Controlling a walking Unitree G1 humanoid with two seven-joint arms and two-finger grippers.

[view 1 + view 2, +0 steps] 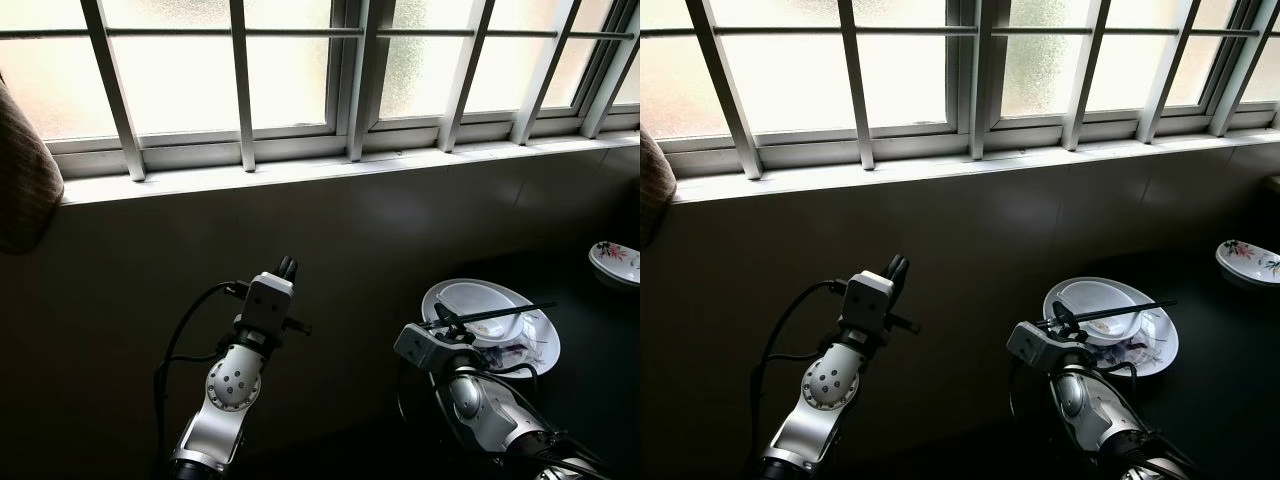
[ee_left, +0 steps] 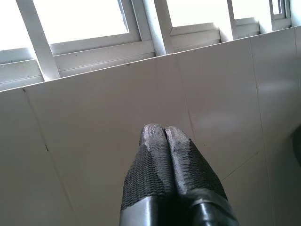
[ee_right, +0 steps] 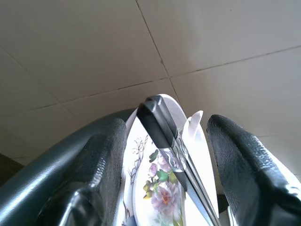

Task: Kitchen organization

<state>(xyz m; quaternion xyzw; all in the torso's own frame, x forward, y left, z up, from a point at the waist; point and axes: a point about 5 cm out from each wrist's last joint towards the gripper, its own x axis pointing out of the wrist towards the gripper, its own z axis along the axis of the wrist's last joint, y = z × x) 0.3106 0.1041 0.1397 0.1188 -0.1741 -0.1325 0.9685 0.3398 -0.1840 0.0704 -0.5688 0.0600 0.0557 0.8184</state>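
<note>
From the left eye view, a barred window (image 1: 300, 70) runs across the top above a pale sill (image 1: 330, 165), with a dark tiled wall (image 1: 330, 230) below it. The left hand (image 1: 287, 267) is raised in front of that wall, well apart from the dishes. Lower right, on the dark desk (image 1: 600, 350), a white floral plate (image 1: 540, 345) carries a white bowl (image 1: 480, 300), and a long black utensil (image 1: 500, 316) lies across them. The right hand (image 1: 447, 322) sits at the plate's near rim. A small floral dish (image 1: 615, 262) stands near the desk's right edge, and a brown fabric shape (image 1: 25, 180) hangs at the far left.

The right eye view shows the same layout, the utensil's tip (image 1: 1165, 303) reaching out past the bowl's far side.

The left wrist view adds the state of that hand: its two textured fingertips (image 2: 153, 141) are pressed together, clenched on nothing, pointing at light wall tiles below the window frame.

The right wrist view shows the right hand's fingers (image 3: 103, 160) spread wide apart, released, one on either side of the plate's flower pattern (image 3: 162, 188). The utensil's black handle (image 3: 157, 122) lies between them, touching neither.
</note>
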